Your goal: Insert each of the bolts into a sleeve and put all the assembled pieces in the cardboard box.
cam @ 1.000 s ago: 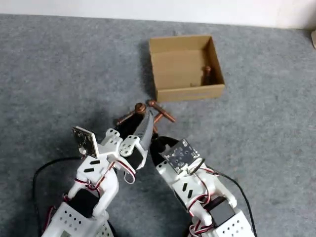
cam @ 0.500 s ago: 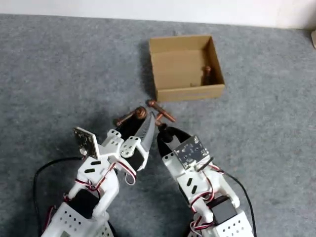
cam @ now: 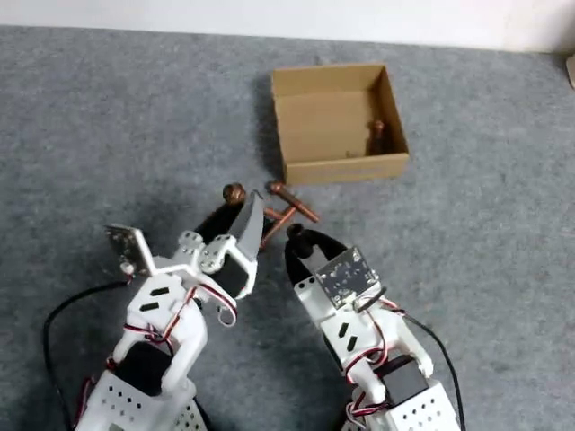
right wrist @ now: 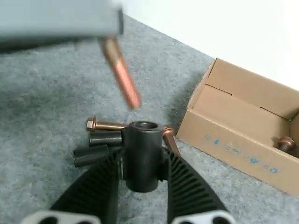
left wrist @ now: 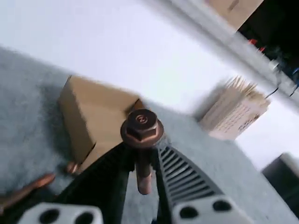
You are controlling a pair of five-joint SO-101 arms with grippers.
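The left gripper (cam: 238,208) pinches a copper bolt (left wrist: 142,129) by its shank, in front of the cardboard box (cam: 341,168). Also in front of the box, the right gripper (right wrist: 142,161) clamps a black sleeve (right wrist: 141,140) upright. The bolt hangs tilted to the left of the sleeve, so it may catch the rim, jam, or slip in the grip. Loose bolts (cam: 292,205) lie before the box on the grey felt-like tabletop (cam: 108,117). A white wall (cam: 269,13) rises behind the box.
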